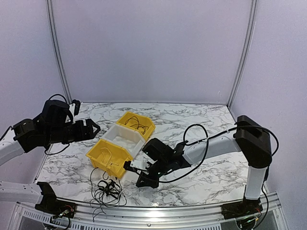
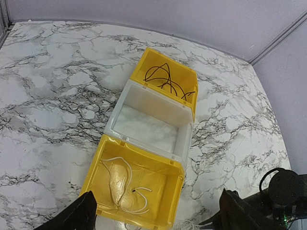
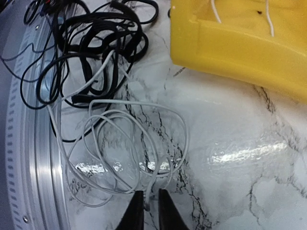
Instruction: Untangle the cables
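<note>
Right gripper narrow on a white loop of the cables, black tangle just beyond.

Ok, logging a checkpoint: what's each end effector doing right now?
Left end effector: open, empty.
Right end effector: shut on a white cable.

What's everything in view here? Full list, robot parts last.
table: 1, white marble, under everything
near yellow bin: 1, yellow, near end of the diagonal bin row
white bin: 1, white, middle of the row, looks empty
far yellow bin: 1, yellow, far end of the row
white cable: at least 1, white, inside near yellow bin
black cable: at least 1, black, inside far yellow bin
tangled cables: 1 tangle, mostly black, some white, by near table edge
left gripper: 1, black, open, left of bins
right gripper: 1, black, at tangle, jaws narrow around a white strand, grip unclear
</note>
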`<action>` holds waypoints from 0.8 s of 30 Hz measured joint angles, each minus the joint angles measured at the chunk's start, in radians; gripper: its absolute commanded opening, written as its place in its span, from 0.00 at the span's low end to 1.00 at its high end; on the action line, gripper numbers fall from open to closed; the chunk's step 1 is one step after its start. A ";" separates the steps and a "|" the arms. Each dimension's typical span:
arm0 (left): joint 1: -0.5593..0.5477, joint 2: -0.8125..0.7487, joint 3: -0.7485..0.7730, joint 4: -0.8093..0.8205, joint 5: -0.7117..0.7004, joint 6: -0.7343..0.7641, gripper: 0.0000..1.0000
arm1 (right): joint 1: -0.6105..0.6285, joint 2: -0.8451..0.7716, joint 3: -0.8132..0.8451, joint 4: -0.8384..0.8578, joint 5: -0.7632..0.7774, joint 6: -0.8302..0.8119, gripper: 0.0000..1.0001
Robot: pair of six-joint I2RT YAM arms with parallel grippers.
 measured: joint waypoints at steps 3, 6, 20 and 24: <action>0.000 -0.004 -0.013 0.000 0.012 0.003 0.93 | 0.000 -0.003 0.011 -0.005 0.016 0.029 0.00; 0.000 -0.001 -0.024 0.004 0.042 0.022 0.93 | 0.000 -0.034 0.013 -0.027 0.020 0.024 0.00; -0.045 -0.014 -0.207 0.174 0.405 0.176 0.93 | -0.004 -0.294 0.128 -0.168 0.032 -0.012 0.00; -0.100 0.002 -0.217 0.257 0.473 0.185 0.91 | -0.008 -0.293 0.127 -0.185 0.032 -0.022 0.00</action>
